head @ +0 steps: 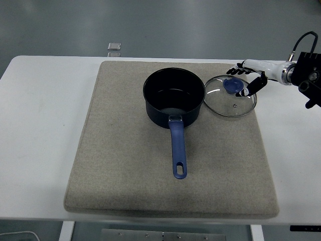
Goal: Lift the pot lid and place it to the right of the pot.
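Glass lid (pixel 230 96) is laid flat on the grey mat (pixel 125 170), just right of the dark pot (pixel 174 96). Right hand (pixel 247 78) is spread open above its blue knob (pixel 231 87); nothing gripped.

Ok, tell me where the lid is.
In the head view the lid lies flat on the mat, just right of the pot, with the right hand open around its blue knob.

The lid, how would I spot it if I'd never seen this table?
Find the grey mat on the white table, then the dark blue pot on it. Just right of the pot lies the lid: a round glass disc with a blue knob, the only see-through thing there.
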Motion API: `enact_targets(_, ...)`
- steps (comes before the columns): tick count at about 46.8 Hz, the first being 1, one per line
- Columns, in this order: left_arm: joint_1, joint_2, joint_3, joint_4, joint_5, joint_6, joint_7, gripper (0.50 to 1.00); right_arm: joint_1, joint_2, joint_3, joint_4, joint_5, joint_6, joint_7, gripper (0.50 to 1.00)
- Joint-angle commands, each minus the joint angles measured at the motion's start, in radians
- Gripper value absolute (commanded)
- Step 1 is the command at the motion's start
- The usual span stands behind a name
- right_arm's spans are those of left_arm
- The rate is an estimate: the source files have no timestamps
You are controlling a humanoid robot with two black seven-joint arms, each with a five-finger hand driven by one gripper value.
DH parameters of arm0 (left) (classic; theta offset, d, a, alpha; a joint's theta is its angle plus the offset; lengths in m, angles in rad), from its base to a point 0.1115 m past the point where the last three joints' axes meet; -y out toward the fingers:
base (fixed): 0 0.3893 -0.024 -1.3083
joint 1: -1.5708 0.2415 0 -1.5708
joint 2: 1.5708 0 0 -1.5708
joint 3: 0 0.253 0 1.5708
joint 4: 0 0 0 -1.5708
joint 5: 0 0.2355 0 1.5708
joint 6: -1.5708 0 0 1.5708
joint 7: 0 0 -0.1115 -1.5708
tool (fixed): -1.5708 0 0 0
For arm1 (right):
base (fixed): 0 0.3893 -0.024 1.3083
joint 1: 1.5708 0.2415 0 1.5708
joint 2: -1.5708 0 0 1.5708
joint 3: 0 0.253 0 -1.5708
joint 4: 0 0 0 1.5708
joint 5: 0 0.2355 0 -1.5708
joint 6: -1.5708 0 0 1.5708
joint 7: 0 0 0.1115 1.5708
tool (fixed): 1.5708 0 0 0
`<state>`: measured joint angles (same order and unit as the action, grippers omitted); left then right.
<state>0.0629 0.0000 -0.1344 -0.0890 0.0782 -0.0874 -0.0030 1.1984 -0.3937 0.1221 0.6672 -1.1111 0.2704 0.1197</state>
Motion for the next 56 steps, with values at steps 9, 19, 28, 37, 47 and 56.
enact_targets(9, 0.0, 0.0, -0.001, 0.0, 0.0, 0.0, 0.0, 1.0, 0.058, -0.028, 0.019, 0.012, 0.013, 0.055, 0.006, 0.917)
enact_targets(19, 0.0, 0.0, 0.001, 0.0, 0.0, 0.0, 0.0, 1.0, 0.073, -0.04, 0.073, 0.012, 0.229, 0.119, -0.002, 0.917)
enact_targets(28, 0.0, 0.0, -0.001, 0.0, 0.0, 0.0, 0.0, 1.0, 0.072, -0.031, 0.083, 0.012, 0.462, 0.105, -0.002, 0.919)
enact_targets(37, 0.0, 0.0, 0.001, 0.0, 0.0, 0.0, 0.0, 1.0, 0.052, -0.02, 0.102, 0.012, 0.763, 0.104, -0.003, 0.919)
enact_targets(47, 0.0, 0.0, -0.001, 0.0, 0.0, 0.0, 0.0, 1.0, 0.007, -0.001, 0.105, 0.006, 1.011, 0.104, -0.002, 0.919)
enact_targets(56, 0.0, 0.0, -0.001, 0.0, 0.0, 0.0, 0.0, 1.0, -0.036, 0.027, 0.106, -0.001, 1.149, 0.102, 0.009, 0.919)
